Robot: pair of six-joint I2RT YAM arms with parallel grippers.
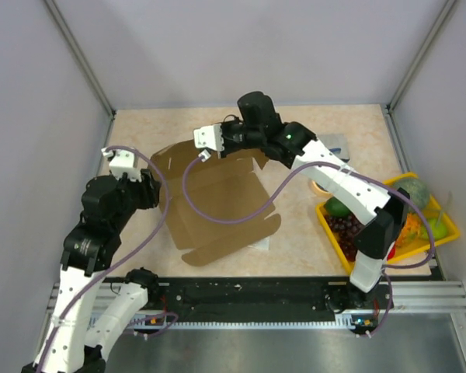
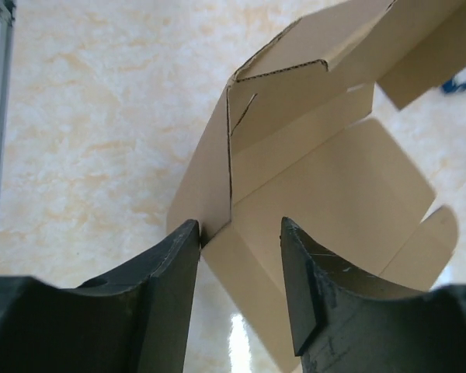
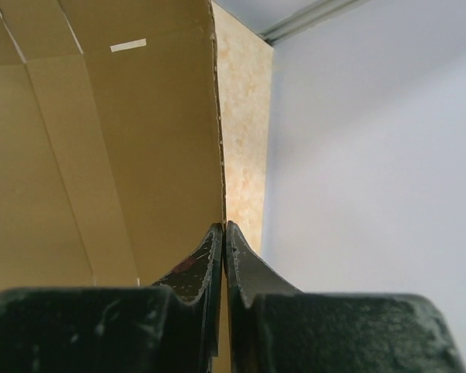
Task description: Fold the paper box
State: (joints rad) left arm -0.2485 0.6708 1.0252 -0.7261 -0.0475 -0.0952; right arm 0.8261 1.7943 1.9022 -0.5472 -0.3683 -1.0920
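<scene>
The paper box (image 1: 217, 206) is a brown cardboard sheet lying partly folded mid-table, its far and left panels raised. My right gripper (image 1: 214, 152) reaches over the far side and is shut on the top edge of the raised far panel; in the right wrist view the jaws (image 3: 224, 230) pinch the thin cardboard edge (image 3: 101, 155). My left gripper (image 1: 158, 193) is at the box's left side. In the left wrist view it (image 2: 237, 229) is open, with the box's near corner (image 2: 334, 186) between the fingers and touching the left fingertip (image 2: 188, 233).
A yellow tray (image 1: 328, 223) of fruit stands at the right edge. A blue-and-white flat package (image 1: 338, 143) lies at the back right. A small white packet (image 1: 259, 244) peeks from under the box's near right corner. Grey walls enclose the table on three sides.
</scene>
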